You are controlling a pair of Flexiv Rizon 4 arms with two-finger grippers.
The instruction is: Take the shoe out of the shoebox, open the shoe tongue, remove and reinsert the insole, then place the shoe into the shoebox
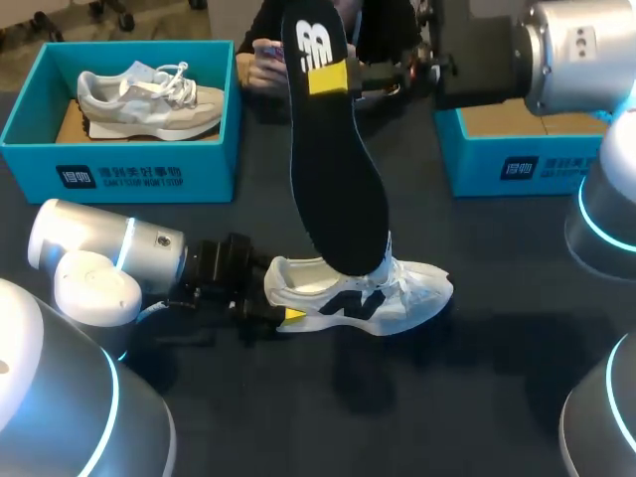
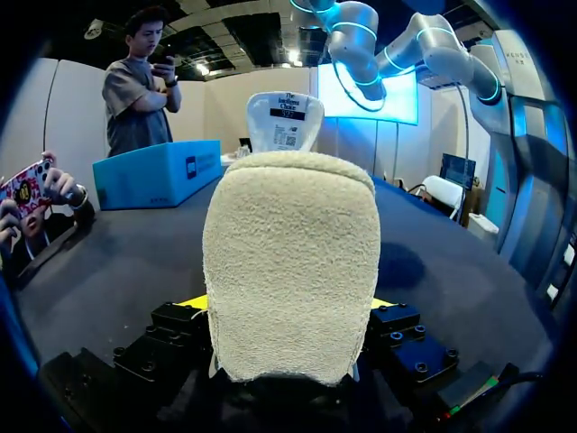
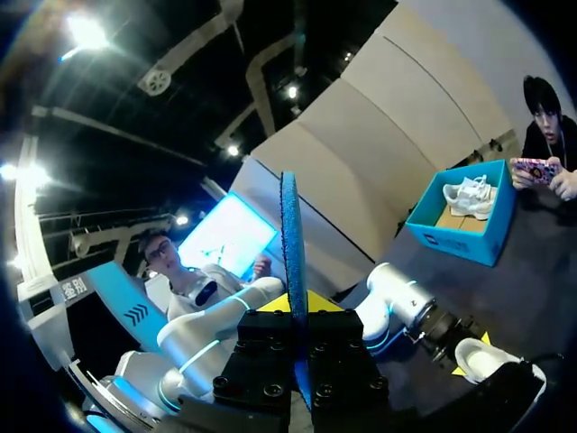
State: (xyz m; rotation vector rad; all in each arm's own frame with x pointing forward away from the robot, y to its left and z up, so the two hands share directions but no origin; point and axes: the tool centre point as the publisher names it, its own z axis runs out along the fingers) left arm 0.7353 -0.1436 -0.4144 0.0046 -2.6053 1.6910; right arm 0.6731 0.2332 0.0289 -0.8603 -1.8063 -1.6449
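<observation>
**Dark table, insole held above the shoe**

Dark table (image 1: pixel 517 298) carries the shoe (image 1: pixel 397 293), upright, toe pointing to your right. Your left gripper (image 1: pixel 281 306) pinches its heel, with that arm low along the surface. Your right gripper (image 1: pixel 329 78), reaching in high from the right, is clamped on the insole (image 1: pixel 338 189). The insole hangs nearly upright, its lower end still in the air well above the shoe. You're likely mid remove-and-reinsert. Next, feed that end down and forward under the tongue.
</observation>
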